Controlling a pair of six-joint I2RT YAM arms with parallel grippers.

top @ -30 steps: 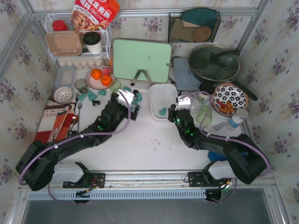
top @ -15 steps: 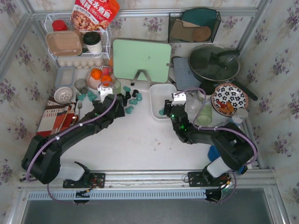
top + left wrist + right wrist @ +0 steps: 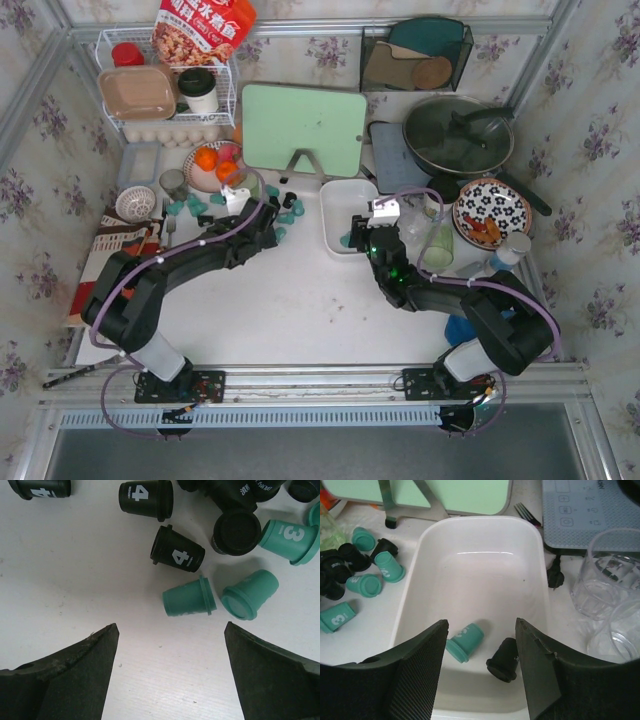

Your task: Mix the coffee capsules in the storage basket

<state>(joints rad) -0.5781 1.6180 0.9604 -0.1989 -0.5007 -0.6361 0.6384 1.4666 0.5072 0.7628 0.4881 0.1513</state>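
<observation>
Coffee capsules (image 3: 189, 597): small tapered pods, black and teal, several printed with a white numeral, 4 on black ones and 3 on teal ones. Most lie loose on the white table (image 3: 60, 580) in a scattered cluster to the left of the storage basket (image 3: 470, 575). Many are on their sides, and one black pod shows its flat round end. Two lie inside the basket, a teal pod (image 3: 464, 641) and a black pod (image 3: 503, 666), both on their sides near its near wall and just beside each other. The storage basket is white, shallow, rounded-rectangular and solid-walled. It stands on the table in front of the right end of the green cutting board (image 3: 303, 127), with clear glass tumblers (image 3: 602, 580) just beside its right wall and a fork (image 3: 522, 511) at its far right corner. A plate of oranges (image 3: 213, 166) sits behind the loose cluster. The left gripper (image 3: 170, 630) is low over the table at the near edge of the loose cluster, its jaws spread wide with nothing between them, a teal capsule lying just ahead. The right gripper (image 3: 481, 625) is over the near end of the basket, its jaws parted and gripping nothing, the two pods lying below its fingertips.
</observation>
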